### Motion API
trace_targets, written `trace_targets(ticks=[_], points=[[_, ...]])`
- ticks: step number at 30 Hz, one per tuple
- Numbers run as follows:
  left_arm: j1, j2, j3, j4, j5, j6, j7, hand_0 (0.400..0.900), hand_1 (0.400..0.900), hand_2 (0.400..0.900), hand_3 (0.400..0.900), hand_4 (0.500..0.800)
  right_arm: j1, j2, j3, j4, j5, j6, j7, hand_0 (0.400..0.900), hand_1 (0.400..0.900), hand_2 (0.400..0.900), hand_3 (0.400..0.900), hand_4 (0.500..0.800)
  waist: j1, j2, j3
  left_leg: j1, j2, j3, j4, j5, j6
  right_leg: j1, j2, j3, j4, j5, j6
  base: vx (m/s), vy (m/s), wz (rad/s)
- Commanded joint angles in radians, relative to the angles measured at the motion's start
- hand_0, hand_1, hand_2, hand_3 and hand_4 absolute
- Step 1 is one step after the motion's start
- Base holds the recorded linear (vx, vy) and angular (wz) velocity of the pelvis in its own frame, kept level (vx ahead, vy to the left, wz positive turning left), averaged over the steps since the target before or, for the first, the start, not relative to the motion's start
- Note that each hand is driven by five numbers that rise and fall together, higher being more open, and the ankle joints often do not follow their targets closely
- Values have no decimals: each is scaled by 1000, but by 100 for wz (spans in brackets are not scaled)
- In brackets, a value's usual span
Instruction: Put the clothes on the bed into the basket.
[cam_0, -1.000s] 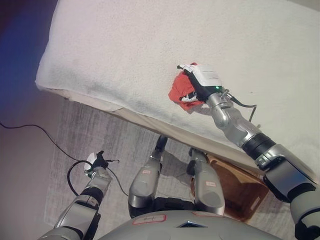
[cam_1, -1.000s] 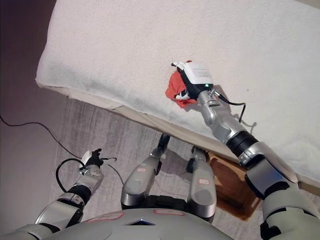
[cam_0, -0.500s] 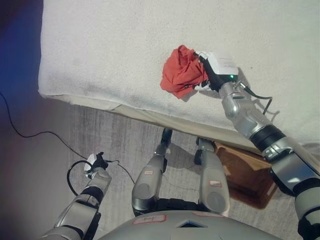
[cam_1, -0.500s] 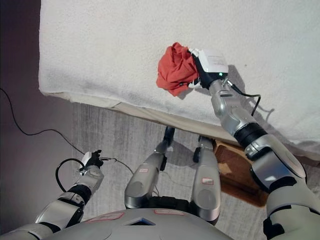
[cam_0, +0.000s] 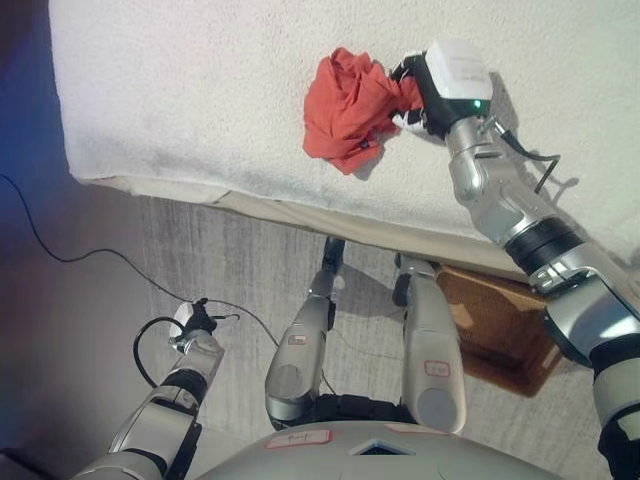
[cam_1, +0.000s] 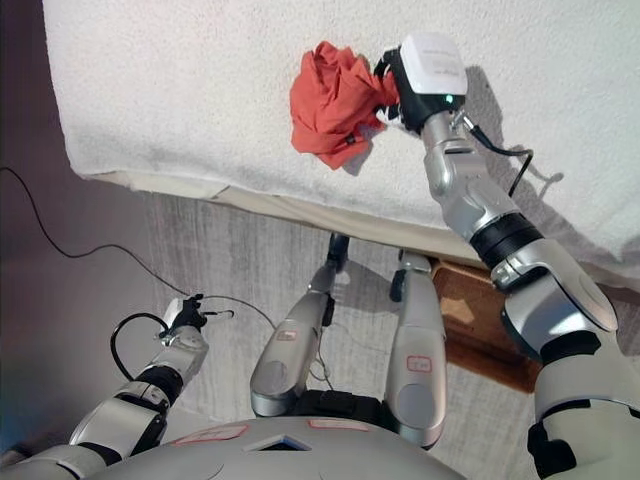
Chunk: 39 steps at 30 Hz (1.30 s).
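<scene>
A crumpled red-orange garment (cam_0: 345, 105) lies bunched on the white bed (cam_0: 200, 90), near its front edge. My right hand (cam_0: 410, 92) is closing on the garment's right side, its fingers curled into the cloth. A brown wicker basket (cam_0: 495, 325) stands on the floor under the bed's edge at the right, partly hidden by my right arm. My left hand (cam_0: 194, 325) hangs low at the lower left over the floor, fingers open and holding nothing.
The bed fills the upper part of the view; its front edge (cam_0: 250, 200) runs across the middle. Below lies grey carpet (cam_0: 210, 260). A thin black cord (cam_0: 60, 250) trails on the floor at the left.
My right hand is closing on the red garment on the bed cover, and it now lies more spread out. The camera view has shifted too. The left hand stays where it was.
</scene>
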Motion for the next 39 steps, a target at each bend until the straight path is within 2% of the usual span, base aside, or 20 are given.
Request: trace_targets(ticks=[1, 14, 23, 26, 28, 30, 39], points=[[53, 59, 11, 48, -34, 10, 63, 900, 900, 900, 900, 800, -43, 7, 7, -41, 26, -23, -66, 400, 400, 400, 400, 500, 12, -11, -8, 64, -22, 71, -64, 52, -1, 22, 19, 95, 64, -84, 59, 0, 0, 0], [20, 48, 24, 85, -33, 16, 70, 900, 900, 900, 900, 800, 63, 29, -32, -88, 54, -26, -56, 400, 400, 400, 400, 500, -18, -20, -30, 131, -28, 95, -64, 19, 12, 96, 37, 132, 20, -63, 67, 26, 37, -15], [33, 23, 37, 111, -10, 18, 65, 900, 900, 900, 900, 800, 255, 32, -118, -95, 63, -31, -44, 400, 400, 400, 400, 500, -65, -30, -75, 233, -28, 134, -64, -15, 31, 245, 48, 170, -94, -14, 83, 43, 68, -24], [50, 5, 49, 115, 13, 22, 56, 900, 900, 900, 900, 800, 387, 28, -181, -90, 64, -35, -30, 400, 400, 400, 400, 500, -94, -44, -112, 282, -30, 159, -64, -35, 42, 329, 46, 199, -177, 19, 92, 47, 75, -33], [56, 1, 54, 115, 19, 24, 55, 900, 900, 900, 900, 800, 419, 23, -201, -97, 63, -36, -24, 400, 400, 400, 400, 500, -97, -49, -121, 297, -28, 169, -64, -41, 45, 352, 45, 207, -201, 28, 94, 32, 59, -35], [69, -2, 72, 123, 31, 25, 52, 900, 900, 900, 900, 800, 494, 10, -252, -74, 68, -35, -23, 400, 400, 400, 400, 500, -115, -70, -156, 332, -29, 194, -64, -56, 55, 405, 44, 233, -260, 58, 100, 23, 60, -49], [101, 5, 111, 141, 57, 37, 46, 900, 900, 900, 900, 800, 640, 30, -370, 53, 80, -16, -22, 400, 400, 400, 400, 500, -146, -123, -236, 410, -31, 278, -64, -91, 70, 500, 51, 295, -376, 129, 125, 3, 40, -37]])
